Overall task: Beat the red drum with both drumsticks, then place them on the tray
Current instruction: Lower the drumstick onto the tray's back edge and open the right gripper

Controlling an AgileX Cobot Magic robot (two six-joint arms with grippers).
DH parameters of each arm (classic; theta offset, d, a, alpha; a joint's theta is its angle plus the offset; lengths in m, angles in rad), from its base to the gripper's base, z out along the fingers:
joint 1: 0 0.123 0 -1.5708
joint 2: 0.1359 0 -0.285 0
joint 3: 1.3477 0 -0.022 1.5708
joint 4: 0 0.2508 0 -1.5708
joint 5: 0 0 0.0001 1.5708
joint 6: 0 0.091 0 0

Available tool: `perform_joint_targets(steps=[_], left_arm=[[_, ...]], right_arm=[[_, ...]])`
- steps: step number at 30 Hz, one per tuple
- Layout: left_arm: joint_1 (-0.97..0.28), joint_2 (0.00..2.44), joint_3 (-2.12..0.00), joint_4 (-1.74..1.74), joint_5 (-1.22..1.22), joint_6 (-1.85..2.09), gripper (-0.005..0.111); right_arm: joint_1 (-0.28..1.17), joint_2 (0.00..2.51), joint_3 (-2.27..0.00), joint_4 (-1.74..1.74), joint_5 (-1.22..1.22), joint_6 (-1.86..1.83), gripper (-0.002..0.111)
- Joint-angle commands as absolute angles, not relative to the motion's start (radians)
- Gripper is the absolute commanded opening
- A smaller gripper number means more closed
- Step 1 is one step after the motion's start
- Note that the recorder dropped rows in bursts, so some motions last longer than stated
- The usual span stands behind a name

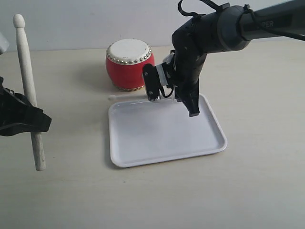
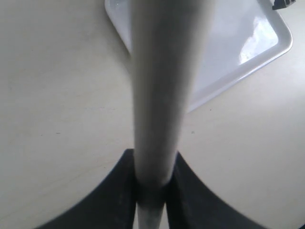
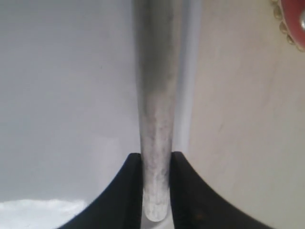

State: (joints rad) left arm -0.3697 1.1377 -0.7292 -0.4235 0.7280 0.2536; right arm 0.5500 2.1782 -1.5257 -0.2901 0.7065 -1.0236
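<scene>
Two robot grippers each pinch a drumstick, with a red drum and a white tray between them.

The left gripper is clamped on the left stick, about two thirds of the way down from its tip. It holds the stick nearly upright, well apart from the drum. The right gripper is clamped near the butt of the right stick. That stick lies low and almost level along the far rim of the tray, its tip near the drum's base; whether it touches the rim cannot be told. The sticks look light, stiff and smooth. Being round, they would likely twist or slip in a loose pinch and roll once released. A firm hold near the butt suits beating, and the raised rim should stop rolling.
</scene>
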Motion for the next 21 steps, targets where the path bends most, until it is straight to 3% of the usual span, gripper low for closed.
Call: perform_joint_targets(steps=[1,21], left_arm=[[-0.368,1.128,-0.725,-0.431,0.726,0.257,0.0],[-0.368,1.128,-0.725,-0.431,0.721,0.259,0.0]], right_arm=[[0.545,2.177,-1.522,-0.297,0.741,-1.001,0.0],[0.545,2.177,-1.522,-0.256,0.843,-0.98,0.0]])
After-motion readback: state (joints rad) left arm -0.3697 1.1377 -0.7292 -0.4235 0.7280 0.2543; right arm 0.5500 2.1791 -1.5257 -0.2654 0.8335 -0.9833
